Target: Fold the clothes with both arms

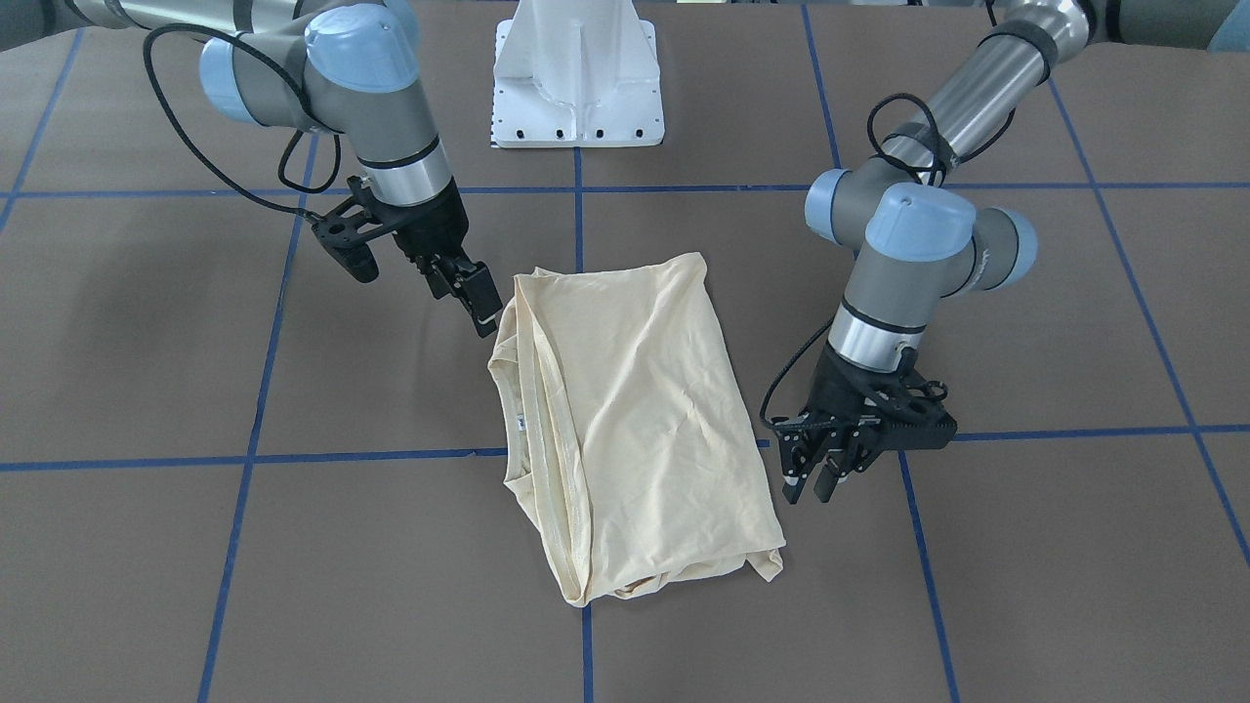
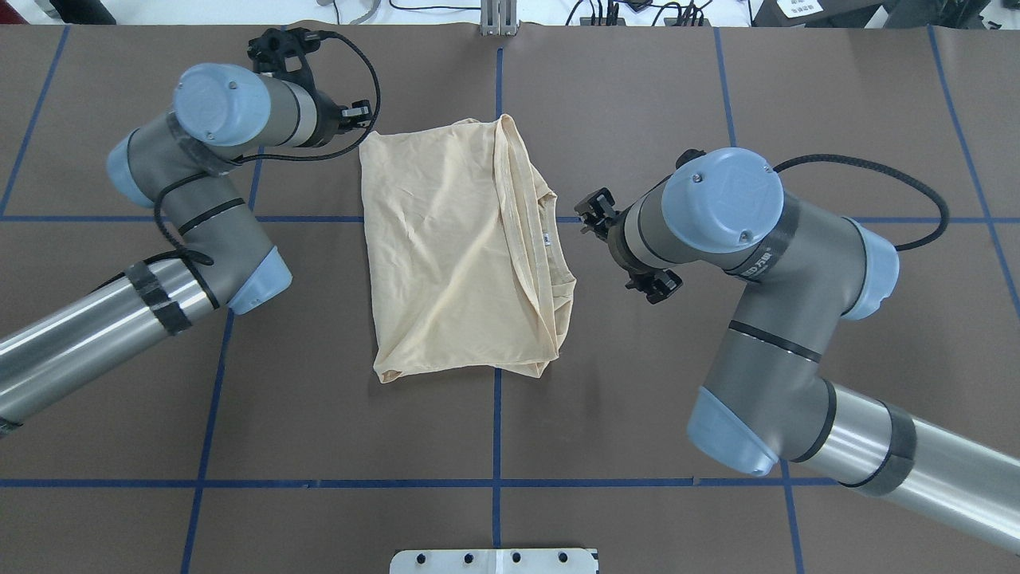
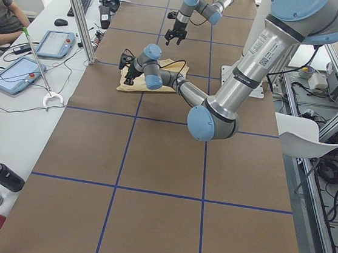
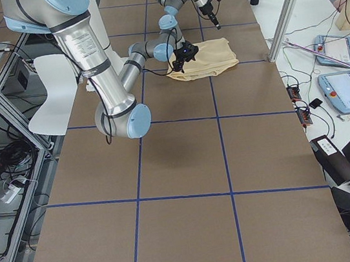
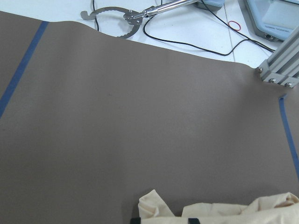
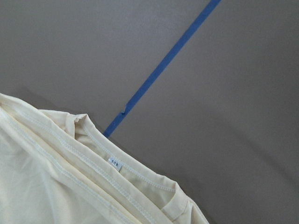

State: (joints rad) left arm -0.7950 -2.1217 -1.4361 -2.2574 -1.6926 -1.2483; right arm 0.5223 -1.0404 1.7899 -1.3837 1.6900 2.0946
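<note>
Left gripper (image 1: 809, 491) fingers parted, empty, just beside folded cream T-shirt (image 1: 635, 410) lying flat mid-table (image 1: 977, 586), right gripper (image 1: 486, 318) at the opposite edge, fingers fully open, small white neck label (image 6: 115, 164) exposed, lettering too small to read

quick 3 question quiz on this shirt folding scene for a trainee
1. True or false: the left gripper grips the T-shirt.
2. The neck label lies on the shirt's side nearest: A) left gripper B) right gripper C) pedestal.
3. Fill in: the tape lines on the table are ___.
Key: 1 false, it is open beside the shirt; 2 B; 3 blue.
</note>
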